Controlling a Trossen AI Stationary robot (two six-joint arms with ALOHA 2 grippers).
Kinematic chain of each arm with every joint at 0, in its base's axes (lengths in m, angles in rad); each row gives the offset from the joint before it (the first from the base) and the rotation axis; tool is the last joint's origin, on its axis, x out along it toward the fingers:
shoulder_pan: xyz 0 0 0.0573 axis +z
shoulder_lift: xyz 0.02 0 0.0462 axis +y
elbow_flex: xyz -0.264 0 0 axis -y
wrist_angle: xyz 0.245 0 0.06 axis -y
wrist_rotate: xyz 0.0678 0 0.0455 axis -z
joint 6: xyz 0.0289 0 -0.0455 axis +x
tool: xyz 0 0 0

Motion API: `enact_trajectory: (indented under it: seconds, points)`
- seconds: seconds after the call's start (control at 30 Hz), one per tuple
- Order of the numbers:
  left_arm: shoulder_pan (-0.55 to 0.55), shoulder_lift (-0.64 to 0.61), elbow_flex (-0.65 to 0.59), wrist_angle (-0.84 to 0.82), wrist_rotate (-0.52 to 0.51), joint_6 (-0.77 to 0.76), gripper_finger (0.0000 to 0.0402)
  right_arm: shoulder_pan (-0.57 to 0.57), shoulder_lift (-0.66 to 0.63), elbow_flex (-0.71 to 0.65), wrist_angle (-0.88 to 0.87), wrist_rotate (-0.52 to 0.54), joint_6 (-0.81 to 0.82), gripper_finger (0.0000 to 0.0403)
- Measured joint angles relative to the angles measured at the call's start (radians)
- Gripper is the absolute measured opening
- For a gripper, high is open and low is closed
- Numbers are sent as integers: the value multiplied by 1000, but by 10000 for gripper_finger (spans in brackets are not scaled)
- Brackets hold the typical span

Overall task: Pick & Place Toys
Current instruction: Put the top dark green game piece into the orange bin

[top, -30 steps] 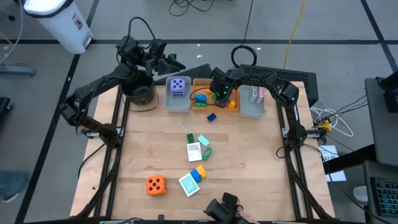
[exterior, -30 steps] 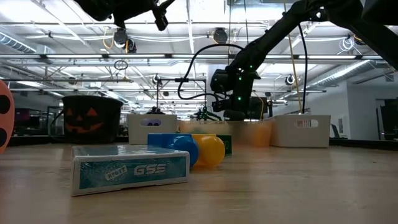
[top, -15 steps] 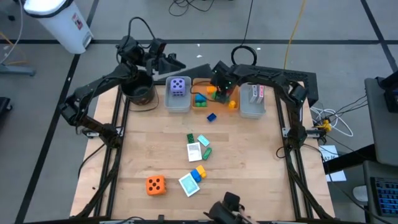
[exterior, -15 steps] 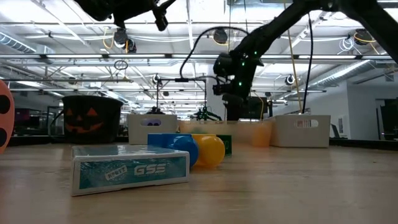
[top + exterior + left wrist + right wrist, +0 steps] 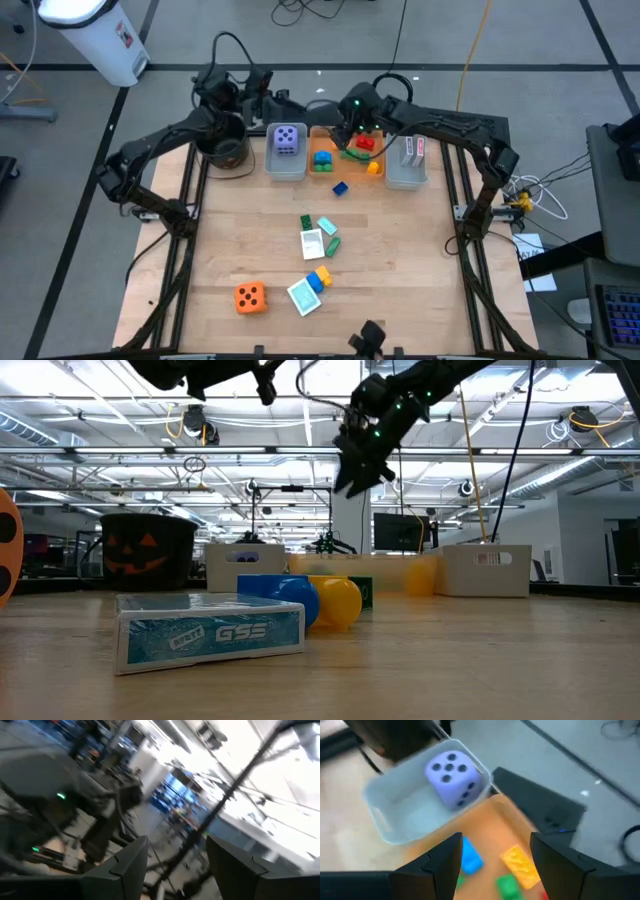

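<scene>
Purple die [image 5: 454, 776] five-face up.

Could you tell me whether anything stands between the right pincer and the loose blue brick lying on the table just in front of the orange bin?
Nothing visible does. The right pincer hangs open above the orange bin; the blue brick lies uncovered on the table.

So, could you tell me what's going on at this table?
A two-armed robot is sorting toys into bins. The right gripper hangs open and empty above the orange bin, which holds several bricks. The purple die sits in the grey bin beside it. The left gripper waits, open, high up to the right of the black pot. The orange die, cards and more bricks remain on the table.
</scene>
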Motion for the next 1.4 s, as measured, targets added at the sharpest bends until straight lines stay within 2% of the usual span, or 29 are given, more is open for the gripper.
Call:
enact_trajectory:
  seconds: [0.17, 0.33, 0.47, 0.57, 0.67, 0.73, 0.93, 1.1, 1.27, 1.33, 1.4]
  points:
    - [-52, 0, 0, -35, 124, 8, 209, 47, -46, -1, -21, -40, 67, 223]
    - [-129, -11, 0, -205, 111, 140, 209, 138, -103, -1, -76, -24, 80, 224]
    - [-201, -56, 0, -542, -72, 415, 209, 242, -153, -15, -93, 91, 81, 224]
    - [-254, -90, 0, -770, -239, 567, 209, 310, -200, -77, -53, 118, 93, 224]
    - [-309, -109, 0, -901, -351, 652, 209, 361, -251, -165, 21, 116, 131, 224]
    - [-346, -113, 0, -941, -386, 676, 209, 389, -288, -236, 67, 117, 161, 224]
    - [-452, -110, 0, -1002, -498, 677, 209, 453, -414, -468, 217, 116, 278, 224]
    - [-551, -109, 0, -1110, -774, 600, 209, 505, -544, -658, 357, 117, 382, 224]
    - [-645, -90, 0, -1225, -1060, 408, 209, 596, -648, -800, 494, 117, 469, 224]
    - [-664, -73, 0, -1261, -1106, 311, 209, 640, -670, -835, 538, 125, 489, 224]
    - [-677, -44, 0, -1258, -1105, 216, 209, 688, -683, -864, 574, 162, 514, 224]
